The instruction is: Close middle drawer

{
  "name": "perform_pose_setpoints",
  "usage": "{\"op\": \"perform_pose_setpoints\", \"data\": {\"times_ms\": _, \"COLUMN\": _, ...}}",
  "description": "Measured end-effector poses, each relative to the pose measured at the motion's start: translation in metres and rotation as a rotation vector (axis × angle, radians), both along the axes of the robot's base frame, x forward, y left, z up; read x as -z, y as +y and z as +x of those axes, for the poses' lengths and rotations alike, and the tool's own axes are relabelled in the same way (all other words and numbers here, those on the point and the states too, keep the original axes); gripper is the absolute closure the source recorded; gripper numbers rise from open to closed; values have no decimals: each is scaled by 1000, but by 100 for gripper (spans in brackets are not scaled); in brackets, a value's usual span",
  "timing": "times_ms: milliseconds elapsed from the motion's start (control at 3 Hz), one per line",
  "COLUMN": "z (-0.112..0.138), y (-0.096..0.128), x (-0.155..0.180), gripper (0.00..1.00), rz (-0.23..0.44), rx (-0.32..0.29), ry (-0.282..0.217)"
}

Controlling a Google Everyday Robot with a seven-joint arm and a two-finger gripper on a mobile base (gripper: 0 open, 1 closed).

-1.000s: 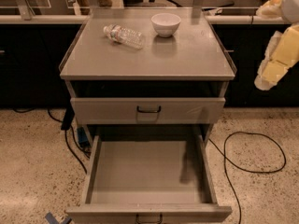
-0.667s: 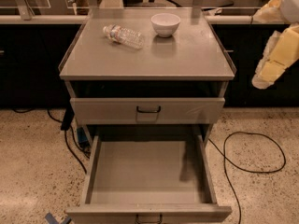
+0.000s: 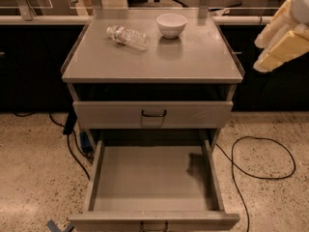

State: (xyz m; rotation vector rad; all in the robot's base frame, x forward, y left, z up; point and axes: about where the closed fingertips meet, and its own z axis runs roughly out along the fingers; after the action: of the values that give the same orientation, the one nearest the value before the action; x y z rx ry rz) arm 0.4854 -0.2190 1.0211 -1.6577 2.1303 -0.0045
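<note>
Your gripper (image 3: pixel 260 54) hung beside the cabinet's (image 3: pixel 193 57) right edge, touching nothing. Wide or narrow: you could not tell. The middle drawer (image 3: pixel 153 220) lay well below the gripper, pulled far out. The upper drawer (image 3: pixel 193 114) sat between them, shut. A bottle (image 3: pixel 128 36) lay near a bowl (image 3: pixel 171 24), both well apart from the gripper.

Pulled-out grey metal middle drawer (image 3: pixel 149 178): painted, matt, tray floor smooth.
Flat grey metal cabinet top (image 3: pixel 193 57): smooth, dull sheen.
Clear ribbed plastic bottle (image 3: pixel 128 36): shiny.
Round white bowl (image 3: pixel 171 24): glossy, ceramic-looking.
Speckled stone-chip floor (image 3: pixel 34 168): polished.
Pale cream gripper (image 3: pixel 258 56), upper right beside the cabinet: plastic-looking, matt.
</note>
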Motion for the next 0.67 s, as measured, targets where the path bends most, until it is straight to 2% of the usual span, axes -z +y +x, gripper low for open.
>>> {"op": "perform_pose_setpoints", "data": {"times_ms": 333, "z": 0, "y": 0, "x": 0, "gripper": 78, "rz": 0, "rx": 0, "ry": 0}}
{"op": "perform_pose_setpoints", "data": {"times_ms": 667, "z": 0, "y": 0, "x": 0, "gripper": 99, "rz": 0, "rx": 0, "ry": 0}}
